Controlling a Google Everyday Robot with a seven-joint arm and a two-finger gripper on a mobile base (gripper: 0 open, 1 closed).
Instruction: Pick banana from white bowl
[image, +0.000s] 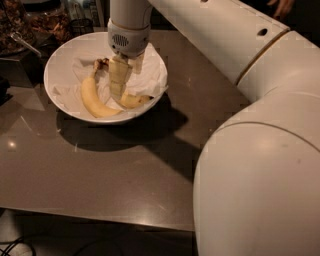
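Observation:
The white bowl (60, 60), lined with crumpled white paper, stands at the table's far left. Two bananas lie in it. The deeper-yellow banana (135, 101) lies at the bowl's near right, its black tip pointing right; most of it is hidden under my gripper. A dark brown stem end (101, 64) shows just left of the gripper. The paler, plumper banana (92, 102) curves along the bowl's near left. My gripper (118, 92) hangs straight down from the wrist into the bowl's middle, reaching the deeper-yellow banana.
The brown table (125, 170) stretches toward me, its front edge low in view. Dark clutter and a container with a metal utensil (22, 42) stand at the far left behind the bowl. My large white arm (260, 150) fills the right side.

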